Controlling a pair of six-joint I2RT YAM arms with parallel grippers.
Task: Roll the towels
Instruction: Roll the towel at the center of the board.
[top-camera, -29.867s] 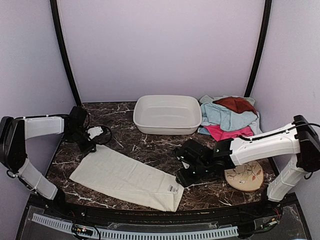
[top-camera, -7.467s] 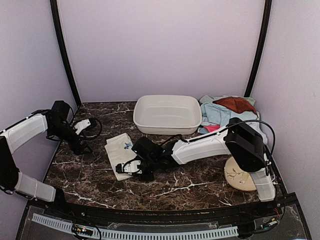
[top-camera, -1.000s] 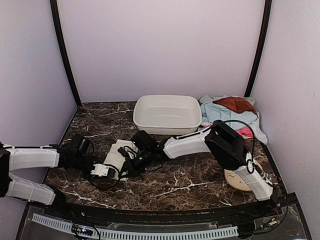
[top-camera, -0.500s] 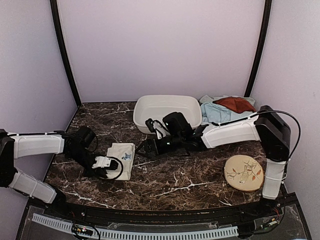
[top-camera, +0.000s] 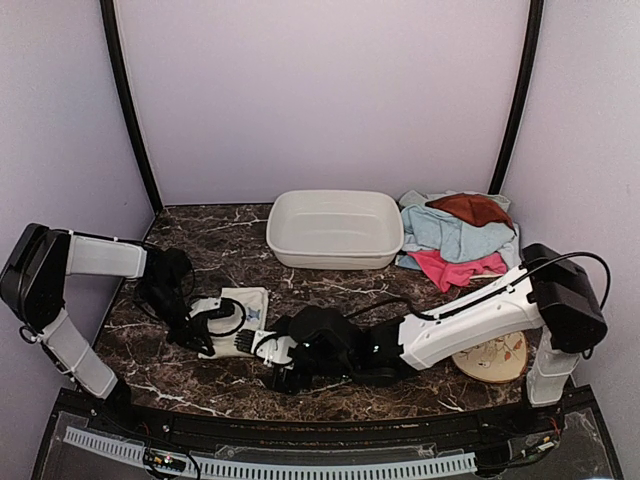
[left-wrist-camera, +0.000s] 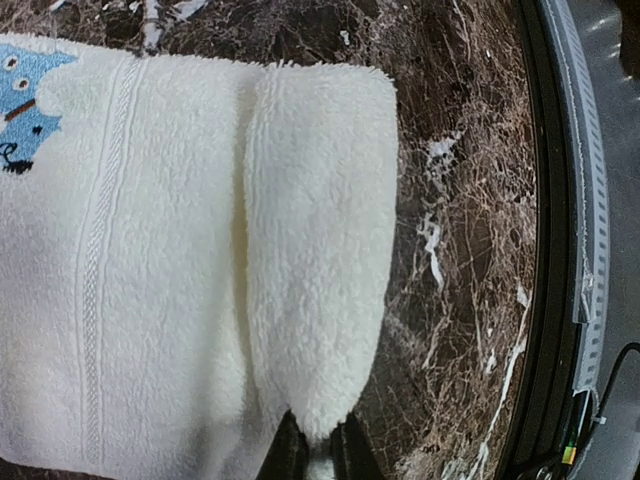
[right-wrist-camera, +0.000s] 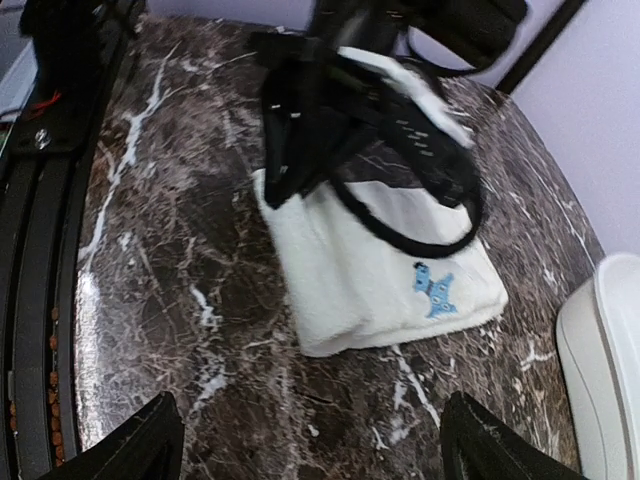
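Left gripper (left-wrist-camera: 313, 452) tight on near edge of cream towel (left-wrist-camera: 150, 250), long axis front-to-back; right gripper (right-wrist-camera: 310, 440) wide.

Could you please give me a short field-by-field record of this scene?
Cream towel: folded flat on the table, one edge turned over
Left gripper: shut on that turned-over edge
Right gripper: open, empty, near that towel, not touching it
Other towels: heaped far right, next to the white basin
Leaf-pattern disc: near right, partly hidden by the right arm
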